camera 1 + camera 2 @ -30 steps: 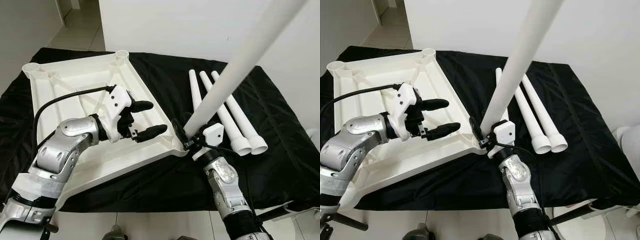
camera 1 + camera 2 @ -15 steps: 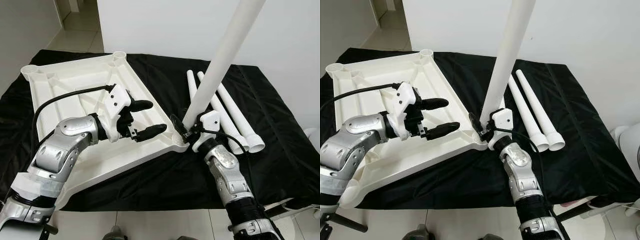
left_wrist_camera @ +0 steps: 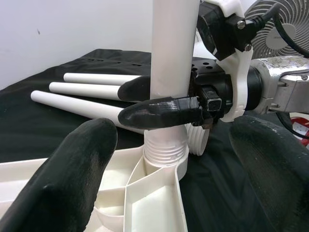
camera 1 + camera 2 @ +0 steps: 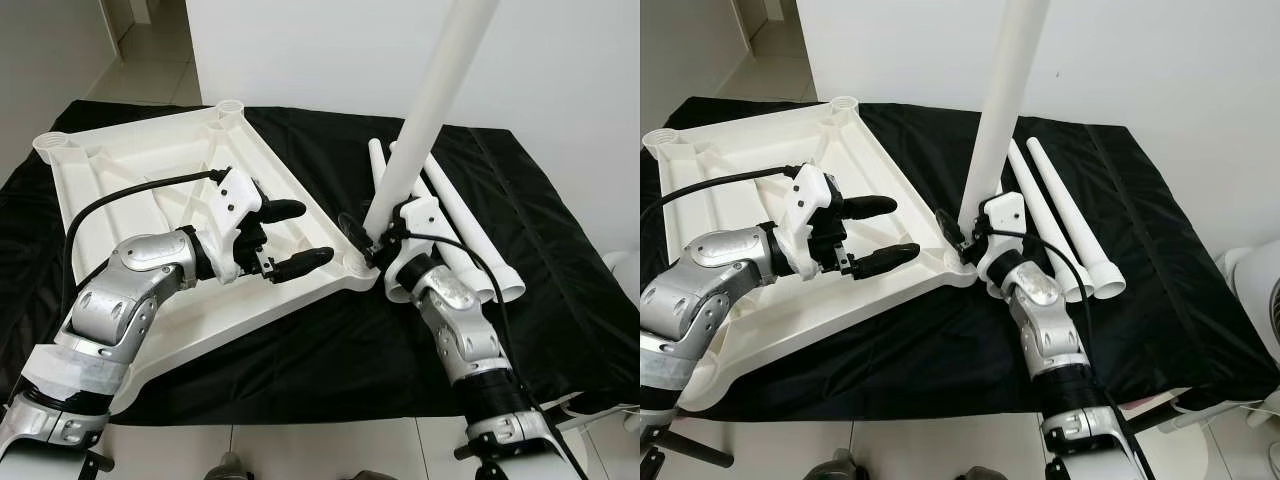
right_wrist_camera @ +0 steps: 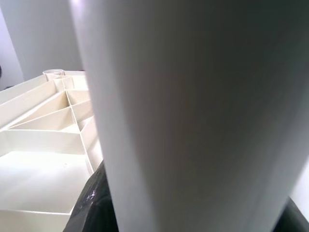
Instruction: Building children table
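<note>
White plastic leg (image 4: 432,100), tilted a second ago, now stands nearly upright, its threaded end seated in the corner socket of the overturned tabletop (image 4: 150,180). Right tool (image 4: 368,237) clamps the leg just above the socket. Left tool (image 4: 290,238) hovers over the tabletop's ribbed underside, fingers spread and holding nothing, unchanged. Three spare legs (image 4: 1060,215) lie beside on the black cloth (image 4: 560,300) covering the desk.
</note>
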Tool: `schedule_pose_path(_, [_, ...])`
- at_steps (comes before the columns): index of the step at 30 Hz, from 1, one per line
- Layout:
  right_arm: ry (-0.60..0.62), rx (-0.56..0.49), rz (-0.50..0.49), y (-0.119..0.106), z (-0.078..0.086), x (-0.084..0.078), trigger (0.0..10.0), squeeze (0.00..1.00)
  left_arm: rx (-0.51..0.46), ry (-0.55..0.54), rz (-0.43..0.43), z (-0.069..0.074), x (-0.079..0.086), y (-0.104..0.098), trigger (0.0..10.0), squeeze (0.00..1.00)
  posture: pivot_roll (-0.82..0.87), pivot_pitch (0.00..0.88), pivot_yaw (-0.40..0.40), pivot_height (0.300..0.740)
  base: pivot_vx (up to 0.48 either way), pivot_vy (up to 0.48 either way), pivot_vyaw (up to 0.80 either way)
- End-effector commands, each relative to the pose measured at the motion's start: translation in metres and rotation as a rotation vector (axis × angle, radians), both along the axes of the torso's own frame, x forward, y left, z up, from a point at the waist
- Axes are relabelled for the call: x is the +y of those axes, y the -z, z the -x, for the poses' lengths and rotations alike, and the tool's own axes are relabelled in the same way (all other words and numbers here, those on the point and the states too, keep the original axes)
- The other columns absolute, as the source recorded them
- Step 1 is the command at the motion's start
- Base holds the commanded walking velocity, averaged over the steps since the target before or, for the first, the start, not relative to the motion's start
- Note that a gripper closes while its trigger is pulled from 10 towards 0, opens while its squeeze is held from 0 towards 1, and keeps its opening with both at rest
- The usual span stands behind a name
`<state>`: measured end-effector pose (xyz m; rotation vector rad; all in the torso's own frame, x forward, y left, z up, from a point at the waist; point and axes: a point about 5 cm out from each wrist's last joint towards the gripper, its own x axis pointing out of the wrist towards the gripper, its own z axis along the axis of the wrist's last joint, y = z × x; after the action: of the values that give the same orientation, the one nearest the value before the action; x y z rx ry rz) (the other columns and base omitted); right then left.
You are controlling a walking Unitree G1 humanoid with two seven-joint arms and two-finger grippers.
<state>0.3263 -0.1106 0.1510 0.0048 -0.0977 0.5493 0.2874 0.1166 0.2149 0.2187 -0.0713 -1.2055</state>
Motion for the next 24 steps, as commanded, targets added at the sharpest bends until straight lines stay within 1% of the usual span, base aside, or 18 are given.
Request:
schedule_pose_path(1, [0.026, 0.277, 0.032, 0.045, 0.005, -0.006, 10.0, 0.0, 0.005, 0.041, -0.008, 0.001, 0.001, -0.002, 10.0, 0.0, 0.1, 0.016, -0.056, 0.74, 0.0, 0.0, 0.0])
schedule_pose_path(6, [0.027, 0.282, 0.047, 0.047, 0.005, -0.007, 10.0, 0.0, 0.005, 0.04, -0.007, 0.001, 0.001, -0.002, 10.0, 0.0, 0.1, 0.018, -0.058, 0.74, 0.0, 0.0, 0.0])
schedule_pose_path(7, [0.023, 0.231, 0.07, 0.046, 0.007, -0.006, 10.0, 0.0, 0.004, 0.039, -0.007, 0.001, 0.001, -0.002, 10.0, 0.0, 0.1, 0.02, -0.059, 0.74, 0.0, 0.0, 0.0])
schedule_pose_path(9, [0.023, 0.231, 0.07, 0.046, 0.007, -0.006, 10.0, 0.0, 0.004, 0.039, -0.007, 0.001, 0.001, -0.002, 10.0, 0.0, 0.1, 0.02, -0.059, 0.74, 0.0, 0.0, 0.0])
schedule_pose_path(11, [0.036, 0.08, 0.081, 0.038, 0.013, -0.005, 10.0, 0.0, -0.002, 0.035, -0.005, 0.001, 0.002, -0.004, 10.0, 0.0, 0.1, 0.019, -0.06, 0.74, 0.0, 0.0, 0.0])
schedule_pose_path(12, [0.036, 0.08, 0.081, 0.038, 0.013, -0.005, 10.0, 0.0, -0.002, 0.035, -0.005, 0.001, 0.002, -0.004, 10.0, 0.0, 0.1, 0.019, -0.06, 0.74, 0.0, 0.0, 0.0])
schedule_pose_path(14, [0.048, -0.092, 0.089, 0.033, 0.028, -0.001, 10.0, 0.0, -0.005, 0.032, -0.004, 0.001, 0.002, -0.004, 10.0, 0.0, 0.09, 0.019, -0.055, 0.74, 0.0, 0.0, 0.0])
schedule_pose_path(15, [0.048, -0.092, 0.089, 0.033, 0.028, -0.001, 10.0, 0.0, -0.005, 0.032, -0.004, 0.001, 0.002, -0.004, 10.0, 0.0, 0.09, 0.019, -0.055, 0.74, 0.0, 0.0, 0.0])
schedule_pose_path(18, [0.081, -0.184, 0.094, 0.034, 0.04, 0.001, 10.0, 0.0, -0.004, 0.032, -0.005, 0.0, 0.002, -0.004, 10.0, 0.0, 0.09, 0.019, -0.05, 0.74, 0.0, 0.0, 0.0])
schedule_pose_path(20, [0.081, -0.184, 0.094, 0.034, 0.04, 0.001, 10.0, 0.0, -0.004, 0.032, -0.005, 0.0, 0.002, -0.004, 10.0, 0.0, 0.09, 0.019, -0.05, 0.74, 0.0, 0.0, 0.0])
schedule_pose_path(22, [0.098, -0.213, 0.118, 0.036, 0.045, 0.001, 10.0, 0.0, -0.006, 0.031, -0.005, -0.002, 0.002, -0.005, 10.0, 0.0, 0.08, 0.022, -0.042, 0.74, 0.0, 0.0, 0.0])
schedule_pose_path(24, [0.098, -0.213, 0.118, 0.036, 0.045, 0.001, 10.0, 0.0, -0.006, 0.031, -0.005, -0.002, 0.002, -0.005, 10.0, 0.0, 0.08, 0.022, -0.042, 0.74, 0.0, 0.0, 0.0])
